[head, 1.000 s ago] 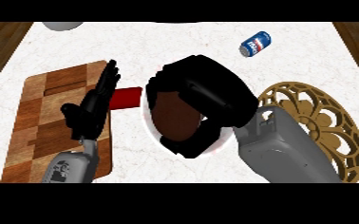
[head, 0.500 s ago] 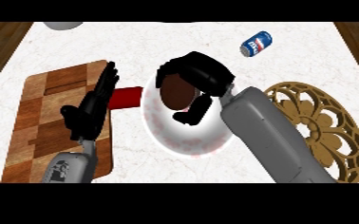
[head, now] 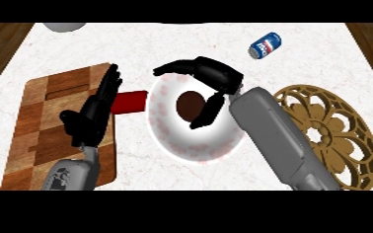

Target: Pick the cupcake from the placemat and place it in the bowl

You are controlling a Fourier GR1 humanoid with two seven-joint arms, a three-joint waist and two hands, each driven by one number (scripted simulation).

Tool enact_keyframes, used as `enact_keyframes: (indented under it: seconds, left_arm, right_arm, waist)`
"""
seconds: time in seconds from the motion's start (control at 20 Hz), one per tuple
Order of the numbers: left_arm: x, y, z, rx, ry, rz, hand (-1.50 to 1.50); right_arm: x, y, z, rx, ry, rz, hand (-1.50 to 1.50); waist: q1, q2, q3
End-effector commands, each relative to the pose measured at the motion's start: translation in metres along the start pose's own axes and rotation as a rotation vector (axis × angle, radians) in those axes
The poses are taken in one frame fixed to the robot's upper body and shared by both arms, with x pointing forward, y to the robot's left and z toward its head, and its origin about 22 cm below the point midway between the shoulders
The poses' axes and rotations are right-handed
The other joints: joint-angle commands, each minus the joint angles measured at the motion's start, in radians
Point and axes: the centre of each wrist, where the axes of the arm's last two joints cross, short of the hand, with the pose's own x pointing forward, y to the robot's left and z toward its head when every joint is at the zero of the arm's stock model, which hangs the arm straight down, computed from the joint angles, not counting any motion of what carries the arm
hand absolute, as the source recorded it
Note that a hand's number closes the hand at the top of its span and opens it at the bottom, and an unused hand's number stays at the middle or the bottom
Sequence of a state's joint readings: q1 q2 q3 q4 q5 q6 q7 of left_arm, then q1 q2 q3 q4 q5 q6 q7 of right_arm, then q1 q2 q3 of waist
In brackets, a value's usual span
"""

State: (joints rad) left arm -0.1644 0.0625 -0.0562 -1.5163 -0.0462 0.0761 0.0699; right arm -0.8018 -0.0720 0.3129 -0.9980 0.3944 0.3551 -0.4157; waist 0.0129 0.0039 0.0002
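The brown cupcake [head: 189,103] sits inside the white bowl [head: 191,143] at the middle of the counter. My right hand [head: 215,75] hovers over the bowl's far right rim, open, with its fingers [head: 172,69] stretched left above the cupcake and its thumb [head: 207,111] hanging beside it. The hand does not hold the cupcake. The round gold openwork placemat [head: 326,124] lies at the right, partly under my right forearm. My left hand [head: 92,114] rests open over the wooden board, fingers pointing away.
A wooden cutting board [head: 51,108] lies at the left. A flat red object [head: 131,101] lies between the board and the bowl. A blue can [head: 265,45] lies on its side at the back right. A grey object [head: 64,26] shows at the back left edge.
My right hand has opened and drawn back to the bowl's far right rim, leaving the cupcake uncovered in the bowl. The left hand has not moved.
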Motion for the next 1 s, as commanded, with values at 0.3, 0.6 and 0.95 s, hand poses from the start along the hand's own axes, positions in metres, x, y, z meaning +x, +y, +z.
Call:
enact_keyframes:
  seconds: [0.3,0.6,0.95]
  left_arm:
    - [-0.004,0.004,0.010,0.005,0.018,0.001,0.00]
    - [0.006,0.018,0.006,0.010,0.002,0.002,0.00]
    - [0.009,-0.008,0.011,0.005,-0.005,-0.006,0.00]
  right_arm:
    - [0.006,-0.060,0.014,-0.153,-0.054,-0.251,-1.50]
    - [-0.026,-0.080,0.052,-0.179,-0.002,-0.399,-1.50]
    - [-0.041,-0.122,0.089,-0.105,-0.032,-0.478,-1.50]
  waist:
    - [-0.011,-0.005,0.000]
    - [-0.005,-0.002,0.000]
    - [0.002,0.000,0.000]
